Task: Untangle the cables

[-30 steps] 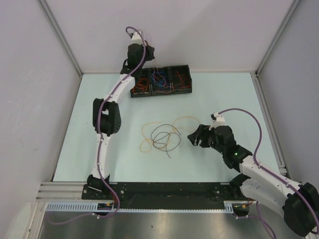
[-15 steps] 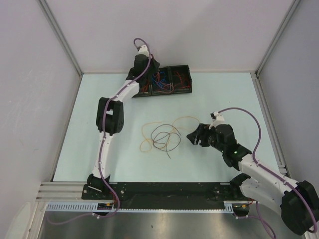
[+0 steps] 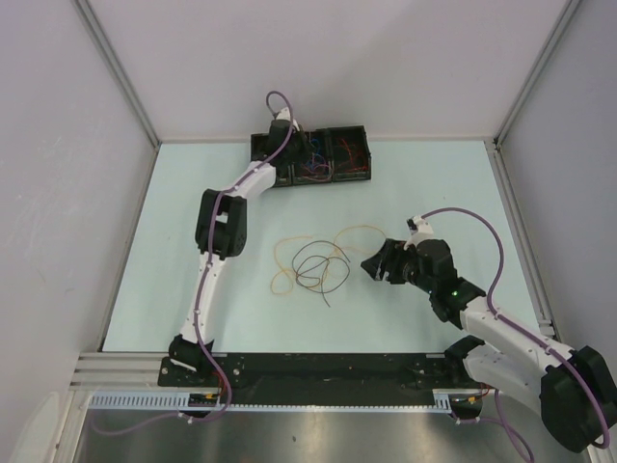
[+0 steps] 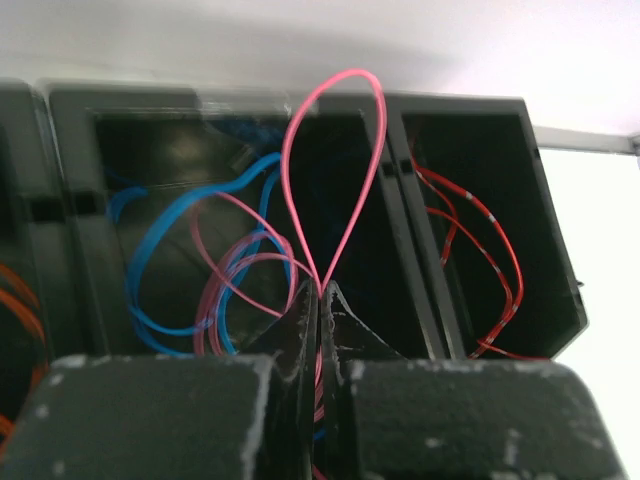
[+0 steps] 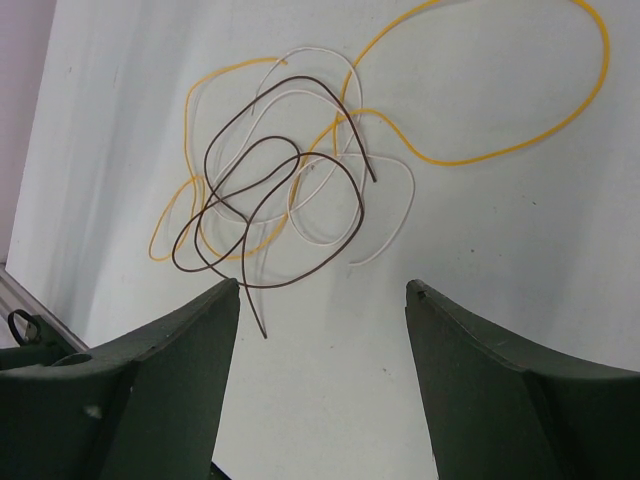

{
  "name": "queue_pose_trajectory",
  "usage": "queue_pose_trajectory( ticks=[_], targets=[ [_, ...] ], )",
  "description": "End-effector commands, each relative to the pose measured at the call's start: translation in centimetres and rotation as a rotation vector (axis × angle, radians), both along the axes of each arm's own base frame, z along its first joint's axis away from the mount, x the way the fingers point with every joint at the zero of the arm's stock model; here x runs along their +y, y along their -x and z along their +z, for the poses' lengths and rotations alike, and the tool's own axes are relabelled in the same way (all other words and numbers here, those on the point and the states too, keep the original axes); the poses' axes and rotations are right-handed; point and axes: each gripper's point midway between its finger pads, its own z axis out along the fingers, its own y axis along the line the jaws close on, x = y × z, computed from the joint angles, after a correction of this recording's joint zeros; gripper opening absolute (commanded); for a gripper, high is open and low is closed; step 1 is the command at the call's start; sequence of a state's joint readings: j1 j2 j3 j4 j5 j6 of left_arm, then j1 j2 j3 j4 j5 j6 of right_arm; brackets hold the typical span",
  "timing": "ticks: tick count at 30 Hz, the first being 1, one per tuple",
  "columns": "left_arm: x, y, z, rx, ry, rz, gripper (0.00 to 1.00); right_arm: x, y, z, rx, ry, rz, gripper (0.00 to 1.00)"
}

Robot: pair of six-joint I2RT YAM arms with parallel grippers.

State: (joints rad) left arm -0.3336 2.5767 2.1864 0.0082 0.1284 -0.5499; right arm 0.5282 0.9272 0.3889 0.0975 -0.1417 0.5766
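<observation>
Left wrist view, item one: my left gripper (image 4: 318,298), jaws pressed together with no gap showing between the tips, pinching a pink cable (image 4: 335,150) at the point where its two strands meet. Above the pinch the pink cable stands up in a tall, narrow loop in front of the black tray (image 4: 398,215); below it, further pink strands curl down into the middle compartment. Item two: a blue cable (image 4: 140,270), lying in that same middle compartment and crossing the pink strands. Item three: a red cable (image 4: 490,260), in the compartment to the right, apart from my fingers. Item four: an orange cable (image 4: 15,305), only just visible at the left edge, in the left compartment. Right wrist view, item five: my right gripper (image 5: 322,290), jaws spread wide, holding nothing and touching nothing, with bare table (image 5: 520,260) between the fingers. Item six: a loose tangle just ahead of those open jaws, made up of a dark cable (image 5: 252,290) in overlapping loops, a yellow cable (image 5: 520,148) sweeping out in a large loop to the right, and a white cable (image 5: 410,205) threaded through both. Seen from the top camera, this tangle lies mid-table, near the right gripper, well apart from the tray at the far edge.
</observation>
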Motion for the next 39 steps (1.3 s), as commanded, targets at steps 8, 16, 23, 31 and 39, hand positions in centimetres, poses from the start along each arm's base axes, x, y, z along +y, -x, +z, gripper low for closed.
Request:
queue_pose_trajectory(
  ticks=[8,16,23,31,39],
  targets=[
    [-0.9,0.3,3.8,0.017,0.101,-0.047,0.46,0.2,-0.5,0.8,-0.027,-0.032,0.000,0.72],
    [0.0,1.4,9.3,-0.014,0.096,-0.028,0.61,0.3,-0.3,0.8,-0.031,-0.037,0.004,0.72],
    [1.7,3.0,13.3,-0.035,0.059,-0.008,0.71,0.3,-0.3,0.9,-0.035,-0.041,0.007,0.72],
    [6.2,3.6,12.4,-0.014,-0.124,0.146,0.68,0.1,-0.2,0.9,-0.041,-0.048,0.006,0.72],
    [8.6,3.3,6.9,0.075,-0.292,0.233,0.64,0.1,-0.2,1.0,-0.041,-0.055,0.009,0.72]
  ],
)
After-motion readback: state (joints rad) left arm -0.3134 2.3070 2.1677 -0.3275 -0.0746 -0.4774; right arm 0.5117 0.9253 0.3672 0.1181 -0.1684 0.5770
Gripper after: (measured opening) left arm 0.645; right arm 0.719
